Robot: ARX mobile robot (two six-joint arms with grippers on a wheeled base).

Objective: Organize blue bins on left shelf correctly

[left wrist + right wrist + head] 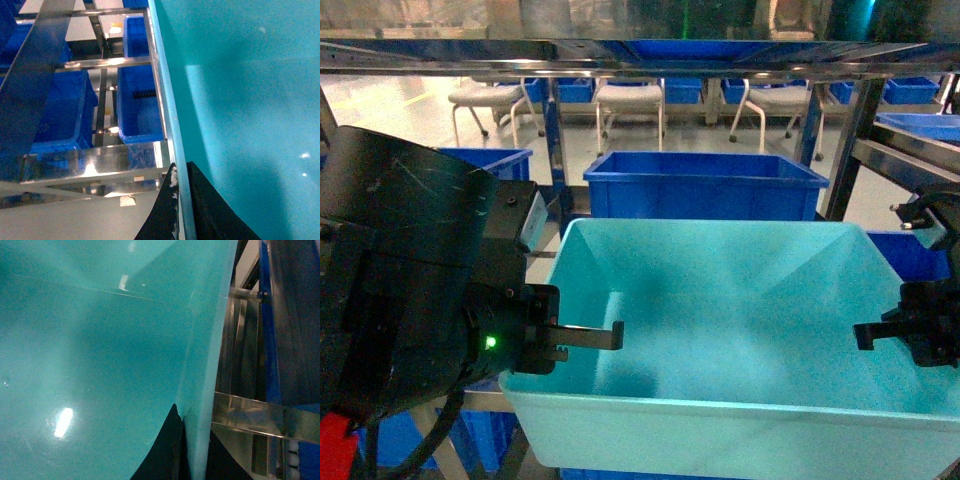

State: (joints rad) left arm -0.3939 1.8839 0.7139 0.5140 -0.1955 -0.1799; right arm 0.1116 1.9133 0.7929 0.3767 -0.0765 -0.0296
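We've got the pale turquoise rectangular plastic tub (720, 320) gripped from both ends, and this is the delicate bit. Our left gripper (181, 200) straddles the tub's left rim, one finger inside, one outside, pinching that thin wall; our right gripper (192, 450) does the same on the right rim. The tub hangs between the two, close in front of us, its far edge just short of a dark blue plastic crate (705, 185) standing behind it.

The risk, we'd judge: these are narrow pinches on smooth, sloping plastic. If one arm leads the other, the tub twists and a wall could slide out of the fingers. The shiny stainless-steel rack (95, 165) runs just beside the left rim, with another steel beam (250, 415) close off the right one, so a sideways drift could catch a rim on metal and lever the grip loose.
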